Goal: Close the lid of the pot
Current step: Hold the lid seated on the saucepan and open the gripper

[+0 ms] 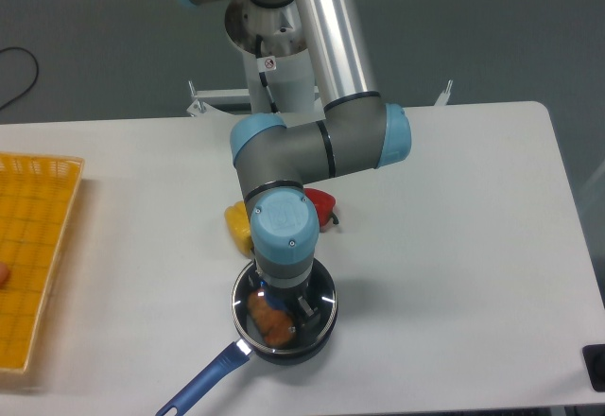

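White table [454, 246], glass pot lid [317, 295] seemingly seated.

Pot lid [317, 295] over pot [284, 348]

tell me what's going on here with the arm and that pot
The arm's hand is down over the pot near the table's front edge, with the glass pot lid lying on the pot's rim. An orange-brown food item shows through the glass. The wrist hides the fingers, so I cannot tell if they grip the knob. Behind the pot lie a yellow item and a red item; a yellow basket sits far left.
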Robot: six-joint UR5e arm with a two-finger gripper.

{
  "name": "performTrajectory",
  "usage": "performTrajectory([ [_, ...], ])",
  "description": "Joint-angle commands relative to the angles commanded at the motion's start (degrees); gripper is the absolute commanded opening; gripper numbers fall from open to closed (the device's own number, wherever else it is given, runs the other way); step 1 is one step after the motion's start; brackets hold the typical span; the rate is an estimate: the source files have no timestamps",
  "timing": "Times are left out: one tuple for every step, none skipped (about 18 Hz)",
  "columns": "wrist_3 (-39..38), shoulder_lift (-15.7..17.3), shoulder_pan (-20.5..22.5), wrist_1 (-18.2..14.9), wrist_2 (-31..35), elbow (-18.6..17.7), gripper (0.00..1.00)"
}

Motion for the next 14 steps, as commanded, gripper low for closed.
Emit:
performTrajectory([
  [-0.09, -0.09, 0.0, 0.0, 0.0, 0.0, 0.57],
  [-0.09, -0.09, 0.0, 0.0, 0.0, 0.0, 0.57],
  [-0.09, -0.09, 0.0, 0.0, 0.0, 0.0, 0.57],
  [-0.09, -0.09, 0.0, 0.0, 0.0, 0.0, 0.57],
  [-0.09, 0.0, 0.0, 0.0, 0.0, 0.0, 0.57],
  [-0.09, -0.09, 0.0, 0.09, 0.0, 0.0, 0.6],
  [-0.09, -0.09, 0.0, 0.26, 0.0, 0.0, 0.63],
  [-0.09, -0.17, 0.0, 0.7, 0.0, 0.0, 0.67],
  [-0.09, -0.26, 0.0, 0.88, 0.0, 0.0, 0.71],
  [-0.09, -0.35, 0.0, 0.88, 0.0, 0.0, 0.73],
  [-0.09, -0.35, 0.0, 0.88, 0.0, 0.0, 0.73],
  [-0.09, -0.26, 0.0, 0.88, 0.0, 0.0, 0.73],
  [0.0, -0.26, 0.0, 0.88, 0.0, 0.0, 0.76],
  [0.0, -0.26, -0.09, 0.88, 0.0, -0.09, 0.81],
])
